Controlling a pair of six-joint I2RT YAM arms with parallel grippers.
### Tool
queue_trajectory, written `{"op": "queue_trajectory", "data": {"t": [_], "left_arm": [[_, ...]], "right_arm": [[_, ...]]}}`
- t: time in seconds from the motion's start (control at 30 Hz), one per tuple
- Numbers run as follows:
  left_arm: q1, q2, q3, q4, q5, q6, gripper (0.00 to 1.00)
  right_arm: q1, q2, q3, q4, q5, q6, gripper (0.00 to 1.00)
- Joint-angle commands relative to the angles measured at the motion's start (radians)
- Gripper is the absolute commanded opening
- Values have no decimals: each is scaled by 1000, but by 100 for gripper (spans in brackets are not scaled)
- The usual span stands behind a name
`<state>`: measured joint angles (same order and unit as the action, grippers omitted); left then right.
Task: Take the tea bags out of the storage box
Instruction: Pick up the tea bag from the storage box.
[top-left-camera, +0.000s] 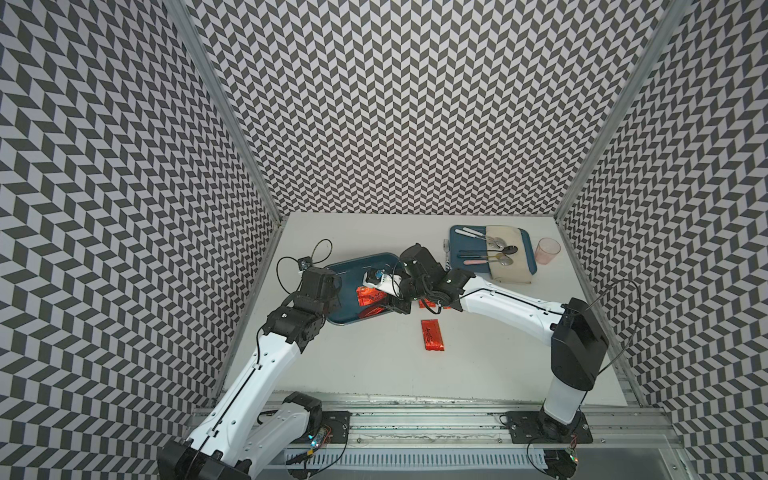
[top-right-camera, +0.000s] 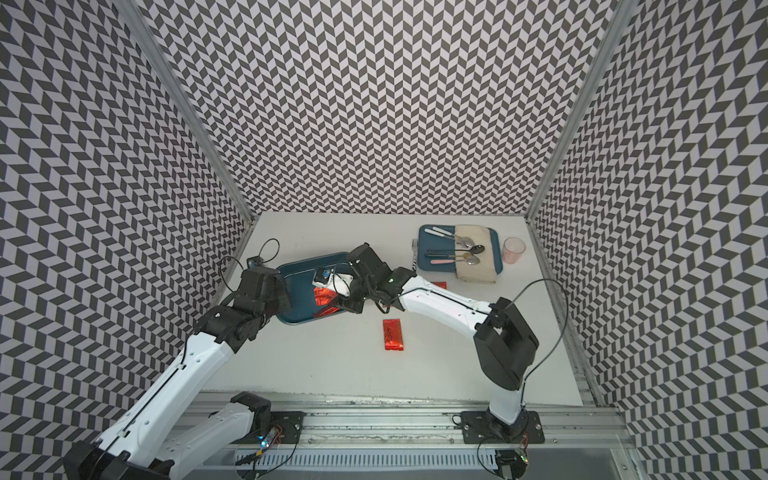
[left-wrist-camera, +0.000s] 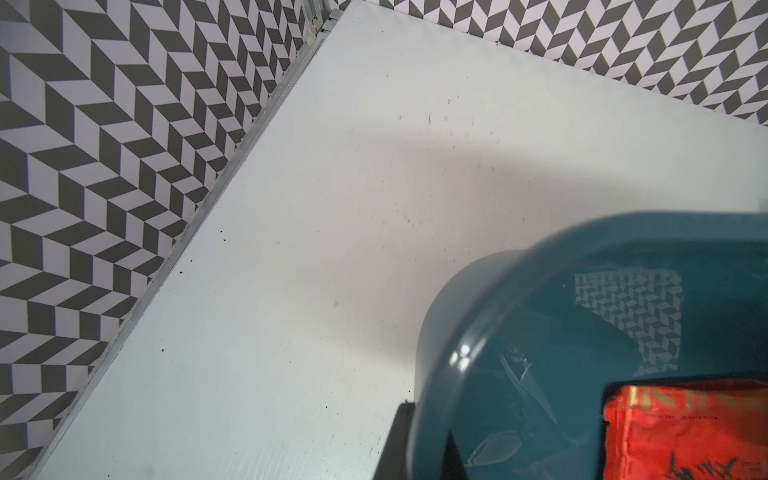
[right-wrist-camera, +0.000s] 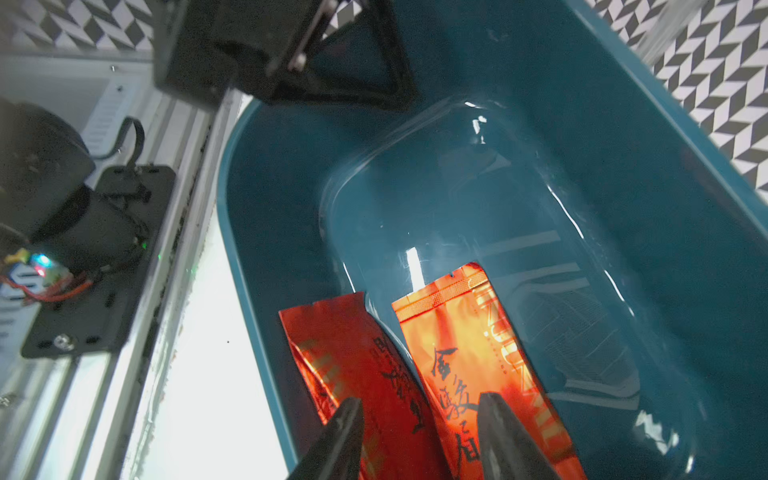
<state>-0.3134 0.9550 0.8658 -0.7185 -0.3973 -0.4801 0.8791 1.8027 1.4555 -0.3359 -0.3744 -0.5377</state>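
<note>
In both top views the box (top-left-camera: 353, 266) sits left of centre of the frame on the table (top-left-camera: 374, 374). My left gripper (top-left-camera: 336, 293) is at its left wall. My right gripper (top-left-camera: 390, 306) reaches down into the box's right end, over the red tea bags (top-left-camera: 368, 297) inside. One tea bag (top-left-camera: 432, 334) lies on the table to the lower right of the box, well apart from it. In a top view another (top-right-camera: 438, 284) peeks out behind the right arm.

From the left wrist I see the box's rounded corner (left-wrist-camera: 444, 332) with a dark finger (left-wrist-camera: 395, 449) against the outside of its wall. That gripper is clamped tight on the wall.

From the right wrist, two tea bags (right-wrist-camera: 469, 353) lie just beside each other on the box floor (right-wrist-camera: 457, 199); I can't tell whether they overlap. My fingers (right-wrist-camera: 345, 432) stand part-way apart above them, with nothing pinched that I can make out.

I judge I'm lining up the next pick. I'd centre the jaws across one bag only, come down until the tips meet the floor, then close slowly so the slippery foil buckles up into the pinch. After that I'd lift straight up past the wall. With the left clamp on, the box shouldn't drag
</note>
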Motion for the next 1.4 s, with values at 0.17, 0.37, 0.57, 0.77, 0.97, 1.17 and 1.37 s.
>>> {"op": "queue_trajectory", "data": {"t": [0.17, 0.37, 0.57, 0.77, 0.97, 1.17, 1.37], "left_arm": [[2, -29, -4, 40, 3, 2, 0], [2, -23, -3, 37, 5, 2, 0], [2, -33, -5, 39, 3, 2, 0], [2, -30, -5, 40, 7, 2, 0], [2, -30, -5, 40, 8, 3, 0], [2, -31, -5, 42, 10, 5, 0], [2, -28, -5, 44, 13, 7, 0]], "right_arm": [[-2, 0, 25, -29, 11, -190, 49], [-2, -4, 37, -57, 13, -255, 49], [-2, -3, 54, -96, 2, -313, 49], [-2, -14, 57, -120, -23, -341, 50], [-2, 2, 57, -124, -31, -382, 51], [-2, 43, 90, -138, -79, -387, 51], [0, 92, 124, -149, -110, -379, 48]]}}
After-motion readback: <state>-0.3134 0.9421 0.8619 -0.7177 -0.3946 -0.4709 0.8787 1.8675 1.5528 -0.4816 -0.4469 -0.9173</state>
